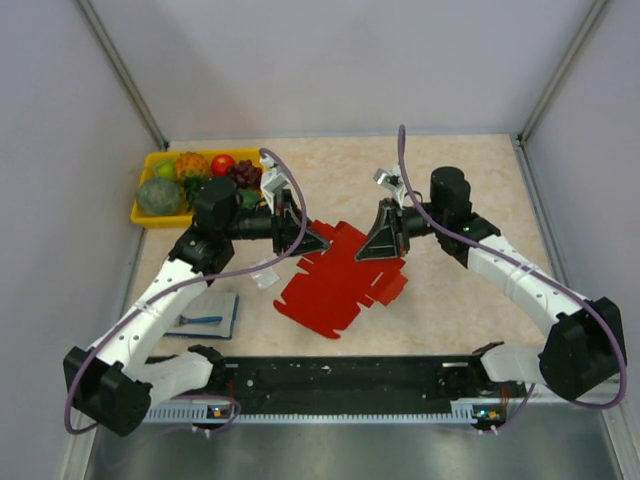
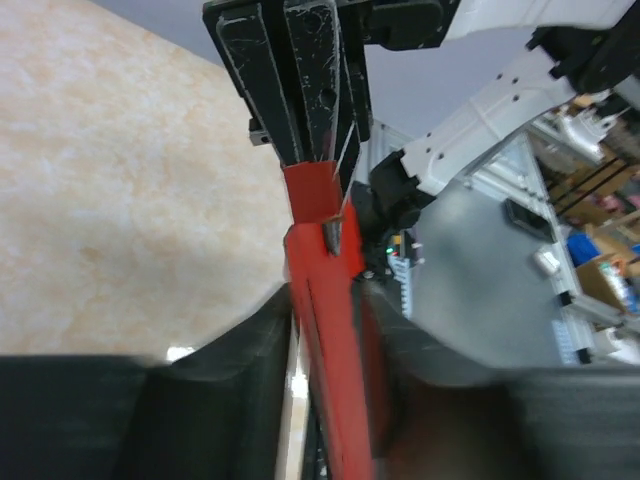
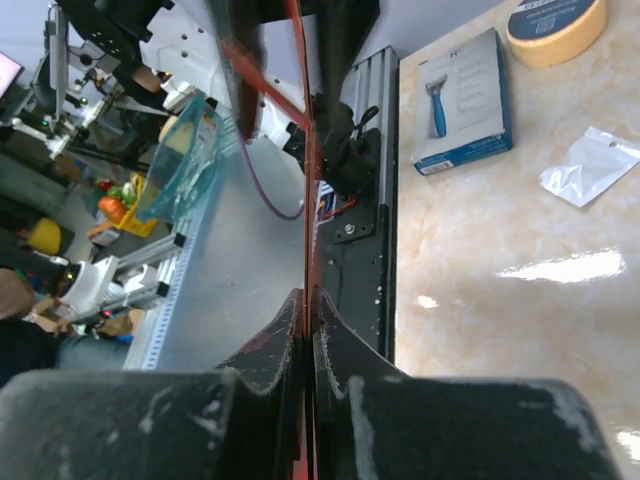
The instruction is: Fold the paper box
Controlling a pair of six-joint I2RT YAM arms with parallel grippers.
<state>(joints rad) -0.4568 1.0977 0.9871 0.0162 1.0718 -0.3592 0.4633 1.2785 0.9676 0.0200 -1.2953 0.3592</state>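
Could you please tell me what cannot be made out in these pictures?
Top view: where each gripper meets the paper box is hidden under the left gripper and right gripper.
Left wrist view: the box is edge-on and the near fingers are blurred.
Right wrist view: the box is a thin line; its tabs cannot be seen.
Top view: the left arm covers part of the fruit tray.

Left arm (image 1: 150, 312): elbow low near the counter edge, forearm reaching forward and inward.
Left hand (image 1: 318, 240): letting go of the paper box (image 1: 335, 285).
Right arm (image 1: 520, 278): bent inward, mirroring the left.
Right hand (image 1: 377, 245): clamped on the same sheet.
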